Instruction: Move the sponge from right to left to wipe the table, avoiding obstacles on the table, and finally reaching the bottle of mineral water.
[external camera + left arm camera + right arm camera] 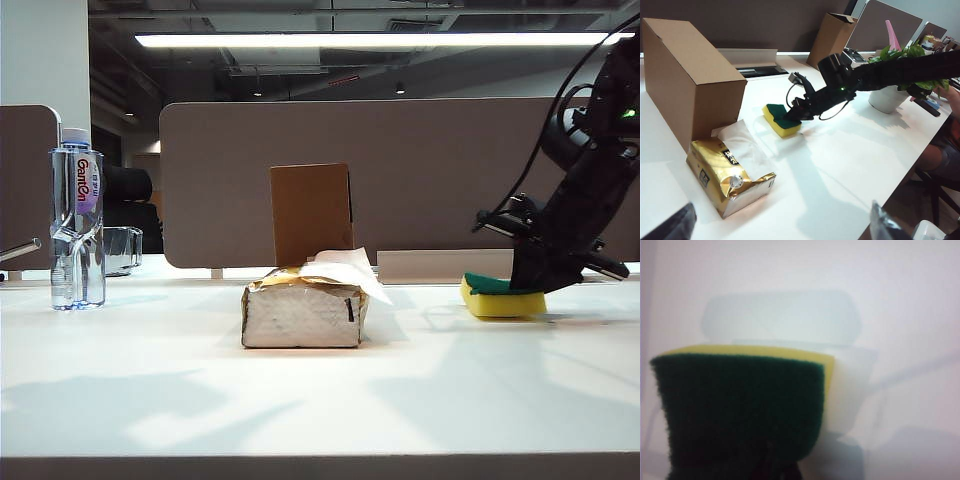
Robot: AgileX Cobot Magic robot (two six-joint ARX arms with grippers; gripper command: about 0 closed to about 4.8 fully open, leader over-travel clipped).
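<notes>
1. Two grippers work here: the right gripper (528, 283) is at the right of the exterior view, its jaws clamped on the sponge (502, 297).
2. Sponge sits flat on the table (320, 400), green layer up, well right of the tissue pack (304, 310).
3. Box (312, 212) stands upright behind the pack at centre frame.
4. Bottle (77, 222) stands at the far left, with a glass mug (122, 249) just behind it.
5. Left gripper (782, 222) shows only as two dark fingertips at the lower edge of the left wrist view, jaws wide apart and holding nothing, near the pack.
6. Right wrist view is blurred; the sponge's green face fills its lower left.
</notes>
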